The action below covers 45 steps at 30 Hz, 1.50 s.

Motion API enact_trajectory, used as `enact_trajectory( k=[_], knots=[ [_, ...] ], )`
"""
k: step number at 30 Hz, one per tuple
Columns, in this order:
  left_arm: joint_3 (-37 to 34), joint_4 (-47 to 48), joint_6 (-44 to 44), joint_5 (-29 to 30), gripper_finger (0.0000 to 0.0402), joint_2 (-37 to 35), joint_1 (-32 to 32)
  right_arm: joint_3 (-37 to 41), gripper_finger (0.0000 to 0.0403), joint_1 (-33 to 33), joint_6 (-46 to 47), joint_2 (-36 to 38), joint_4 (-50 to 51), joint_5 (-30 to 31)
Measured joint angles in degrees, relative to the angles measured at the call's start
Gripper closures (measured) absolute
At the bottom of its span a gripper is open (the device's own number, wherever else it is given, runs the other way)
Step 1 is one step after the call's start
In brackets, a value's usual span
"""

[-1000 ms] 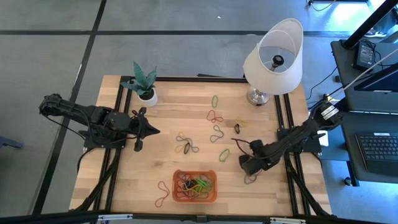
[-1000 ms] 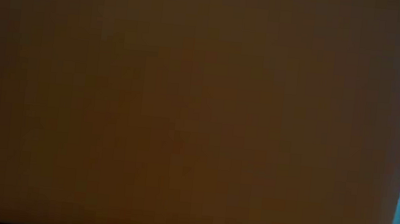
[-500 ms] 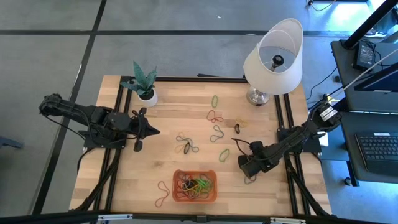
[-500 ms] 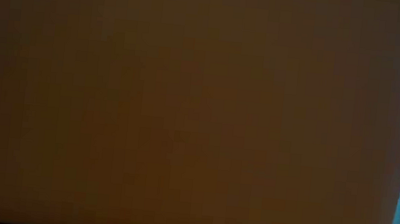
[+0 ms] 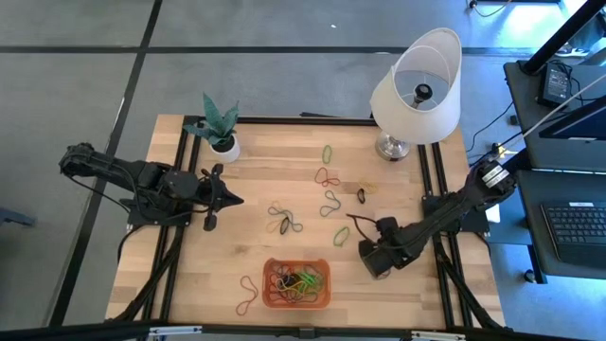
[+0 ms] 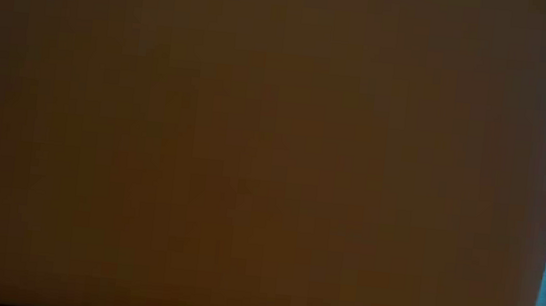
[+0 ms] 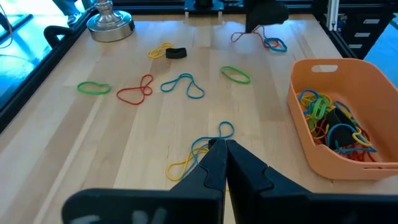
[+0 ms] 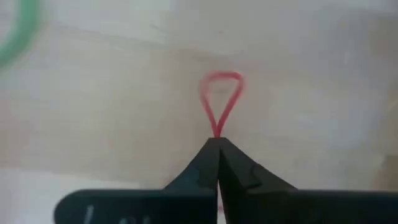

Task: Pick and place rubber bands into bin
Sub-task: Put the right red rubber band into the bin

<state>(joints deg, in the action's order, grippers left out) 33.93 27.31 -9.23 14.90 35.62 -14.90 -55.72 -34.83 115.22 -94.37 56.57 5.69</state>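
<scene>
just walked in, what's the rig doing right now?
It is clearing rubber bands off the table into the orange bin, which already holds a tangle of them. The right gripper is shut on a red rubber band, right of the bin. The left gripper waits shut at the table's left side. Several loose bands lie mid-table, near a lamp and a potted plant.

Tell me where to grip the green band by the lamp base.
Pinch the green band across one long side of its oval, coming straight down: it lies flat and alone on the table, so nothing sticks up to grab sideways. Left gripper, shut near the plant, is free; right gripper, near the bin, is shut on a red band.
</scene>
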Motion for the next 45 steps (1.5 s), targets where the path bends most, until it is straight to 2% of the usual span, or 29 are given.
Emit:
enact_trajectory(
  k=[5, 10, 16, 20, 24, 31, 36, 39, 45],
  knots=[
    [0.0, -0.01, 0.0, 0.01, 0.0396, 0.0, 0.0, -7.31, 0.0401, -0.47, -0.5, 0.12, 5.85, 3.57],
    [0.0, -0.02, -0.75, -0.4, 0.0396, 0.15, 0.0, -15.79, 0.0401, -1.48, -0.38, 0.17, 10.91, 10.98],
    [0.04, 0.52, -0.92, -4.14, 0.04, 1.31, 0.0, -23.89, 0.0402, -1.88, -3.51, 0.2, 12.19, 21.59],
    [0.07, 1.28, -1.0, -4.45, 0.0398, 2.72, 0.0, -28.77, 0.0402, -1.86, -11.05, 0.2, 8.21, 28.87],
    [0.09, 1.38, -2.48, -5.15, 0.04, 4.62, -0.59, -32.66, 0.0403, -1.72, -24.43, 0.28, -0.65, 34.14],
    [0.09, 1.31, -4.35, -4.2, 0.0399, 8.94, -4.05, -33.95, 0.0403, -0.57, -49.27, -0.47, -23.27, 33.87],
    [0.09, 1.19, -3.81, -4.02, 0.04, 11.0, -6.47, -33.97, 0.0403, 0.15, -59.02, -4.95, -33.91, 28.74],
    [0.11, 0.82, -6.11, -3.27, 0.0399, 11.95, -7.84, -34.67, 0.0403, 0.13, -61.65, -8.66, -35.64, 25.33],
    [0.17, -0.13, -13.41, 1.88, 0.0401, 14.58, -13.56, -41.03, 0.0403, 0.11, -60.67, -17.91, -28.1, 18.55]
  ],
)
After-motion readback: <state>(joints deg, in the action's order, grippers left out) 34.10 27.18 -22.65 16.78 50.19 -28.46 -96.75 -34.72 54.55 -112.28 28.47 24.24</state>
